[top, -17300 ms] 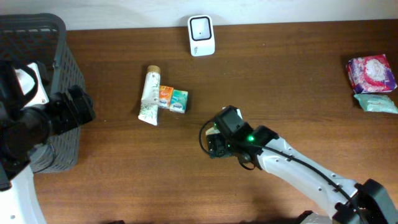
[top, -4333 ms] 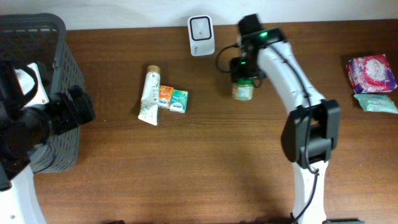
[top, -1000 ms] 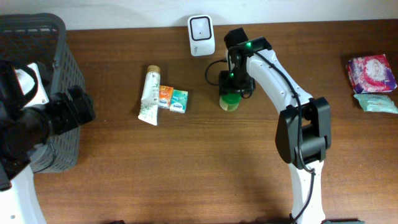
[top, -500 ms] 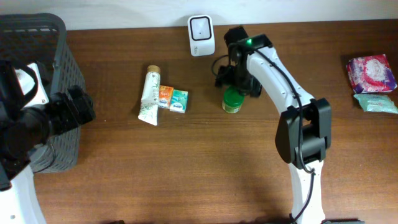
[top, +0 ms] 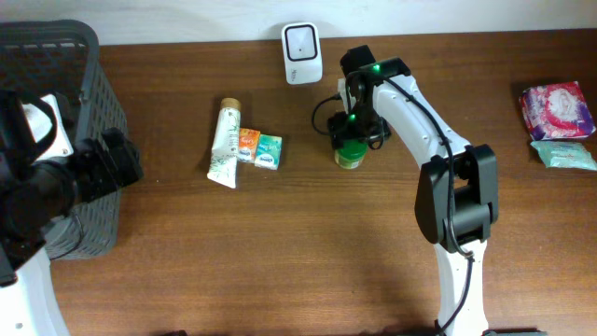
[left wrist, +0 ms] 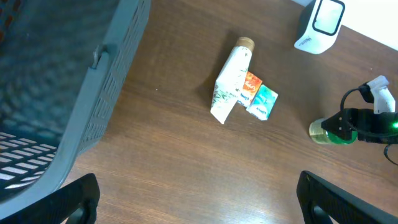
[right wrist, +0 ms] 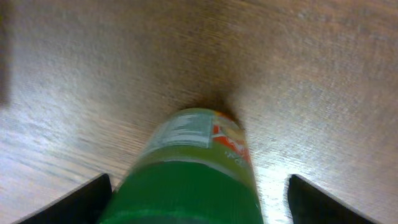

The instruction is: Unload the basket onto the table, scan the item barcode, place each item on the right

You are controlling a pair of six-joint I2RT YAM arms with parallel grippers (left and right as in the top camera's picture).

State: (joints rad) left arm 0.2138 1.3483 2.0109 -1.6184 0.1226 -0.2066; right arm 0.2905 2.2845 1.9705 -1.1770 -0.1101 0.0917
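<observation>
Overhead: basket point(top: 56, 56) far left of scanner point(top: 302, 53); left fingers point(left wrist: 68, 202) beside it, spread wide, empty; tube point(top: 224, 145) and two boxes point(top: 258, 147) lower-left of scanner; bottle point(top: 350, 155) on table point(top: 280, 261) just lower-right of scanner, right fingers point(right wrist: 87, 196) parted around it.

I've got the R gripper point(top: 352, 138) right over a green bottle point(top: 350, 158) standing mid-worktop point(top: 280, 261), just below and right of the white scanner point(top: 302, 41) at the back edge. Can't tell jaw spacing from up here. Further left: white tube point(top: 225, 145) w/ an orange packet point(top: 246, 145) and teal packet point(top: 269, 151) touching in a row. Grey basket point(top: 56, 56) far left, L arm point(top: 93, 173) beside it. Pink pack point(top: 558, 109) and pale green pack point(top: 565, 154) far right.
</observation>
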